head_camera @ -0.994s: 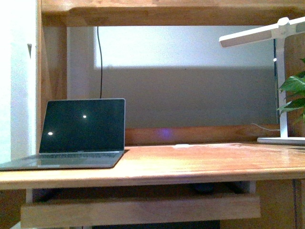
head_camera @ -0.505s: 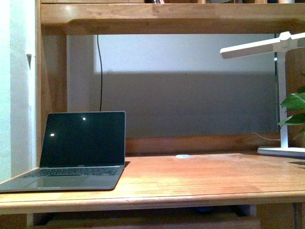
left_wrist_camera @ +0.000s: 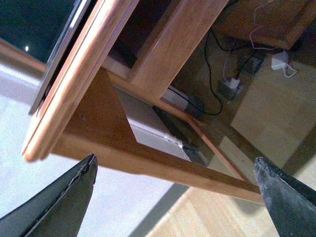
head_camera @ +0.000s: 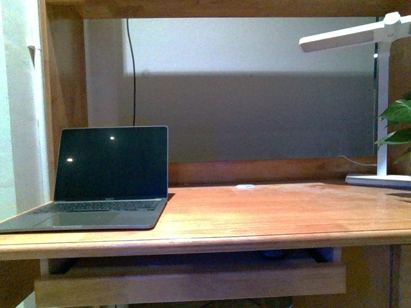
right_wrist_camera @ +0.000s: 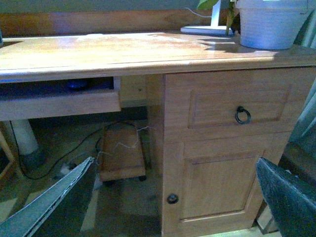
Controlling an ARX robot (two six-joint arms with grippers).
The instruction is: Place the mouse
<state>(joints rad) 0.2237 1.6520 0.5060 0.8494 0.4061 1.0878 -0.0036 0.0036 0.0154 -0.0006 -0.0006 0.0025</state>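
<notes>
Right wrist view: right gripper (right_wrist_camera: pixel 175 163) gapes wide and empty; the mouse (right_wrist_camera: pixel 76 84) apparently lies ahead in the tray (right_wrist_camera: pixel 59 104), ungrasped. Left gripper (left_wrist_camera: pixel 175 160) is equally wide. Pickup and placing remain.

A wooden desk (head_camera: pixel 270 218) fills the lower half of the front view, its reddish top glossy and mostly bare. At the left of the frame an open laptop (head_camera: pixel 109 176) rests on it, screen dark. A small flat white disc (head_camera: pixel 245 187) lies near the back edge, around the centre. At the far right stands a white lamp base (head_camera: pixel 379 181). In the right wrist view, a white ribbed pot (right_wrist_camera: pixel 274 22) sits just beside that base. Under the top, a pull-out tray (head_camera: pixel 192 282) carries a small dark mouse (head_camera: pixel 275 254), half hidden in shadow.
</notes>
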